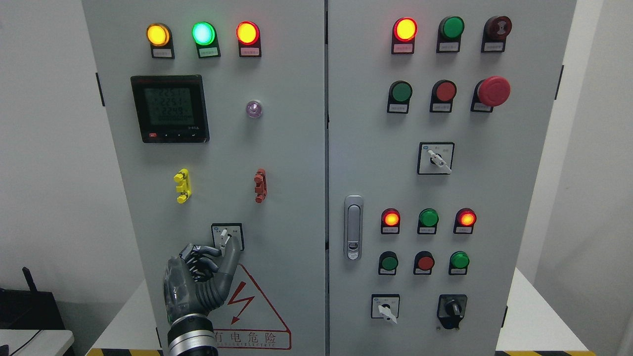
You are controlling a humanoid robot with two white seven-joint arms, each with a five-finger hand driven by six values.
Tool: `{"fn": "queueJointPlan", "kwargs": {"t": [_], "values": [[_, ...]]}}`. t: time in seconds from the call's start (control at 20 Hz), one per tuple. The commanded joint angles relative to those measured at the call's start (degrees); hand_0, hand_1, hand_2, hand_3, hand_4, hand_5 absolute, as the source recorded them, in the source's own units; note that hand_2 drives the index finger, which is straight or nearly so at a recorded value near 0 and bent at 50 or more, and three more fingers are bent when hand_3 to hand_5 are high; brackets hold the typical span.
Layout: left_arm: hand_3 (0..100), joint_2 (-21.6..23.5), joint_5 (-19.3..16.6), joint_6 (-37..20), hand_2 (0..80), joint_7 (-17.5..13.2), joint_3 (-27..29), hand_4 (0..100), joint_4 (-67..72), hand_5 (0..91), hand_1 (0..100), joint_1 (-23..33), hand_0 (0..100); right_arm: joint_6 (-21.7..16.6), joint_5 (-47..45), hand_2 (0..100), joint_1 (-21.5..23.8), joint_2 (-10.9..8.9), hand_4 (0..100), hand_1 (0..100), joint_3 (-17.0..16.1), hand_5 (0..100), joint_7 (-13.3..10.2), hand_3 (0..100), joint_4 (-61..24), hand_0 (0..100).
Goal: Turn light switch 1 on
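Grey cabinet [287, 148] against white wall [44, 148]

You're probably facing an industrial test lab: a grey electrical control cabinet [277, 148] with pilot lamps [203, 33] at eleven o'clock, white walls [44, 148] at nine.

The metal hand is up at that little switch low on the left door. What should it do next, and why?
Probably close the fingertips on the white knob and twist it. The left hand sits just below the switch, its fingers reaching the knob, but a firm pinch isn't clear yet.
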Motion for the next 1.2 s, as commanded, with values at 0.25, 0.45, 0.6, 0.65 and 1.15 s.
{"fn": "queueJointPlan", "kwargs": {"t": [0.25,0.45,0.6,0.65,1.15], "values": [[90,-0.15,0.13,0.71,61.4,-0.04,-0.31,88,0.16,75.5,44,-0.87,12,0.03,-1.50,0,0.00,0.00,0,39,1.14,0,0.04,0,0.00,12],[90,-0.15,0.04,0.97,61.4,-0.04,-0.31,88,0.16,75.5,43,-0.87,13,0.03,-1.50,0,0.00,0.00,0,39,1.14,0,0.04,0,0.00,12],[90,-0.15,-0.05,1.93,61.5,-0.04,-0.31,89,0.16,75.5,43,-0.87,14,0.03,-1.50,0,0.00,0.00,0,39,1.14,0,0.04,0,0.00,12],[90,-0.15,0.04,2.11,61.5,-0.04,-0.31,89,0.16,75.7,43,-0.87,14,0.03,-1.50,0,0.00,0.00,0,39,1.14,0,0.04,0,0.00,12],[90,-0.15,0.04,2.11,62.1,-0.04,-0.31,89,0.16,75.7,42,-0.87,16,0.03,-1.50,0,0.00,0.00,0,39,1.14,0,0.04,0,0.00,12]]}}
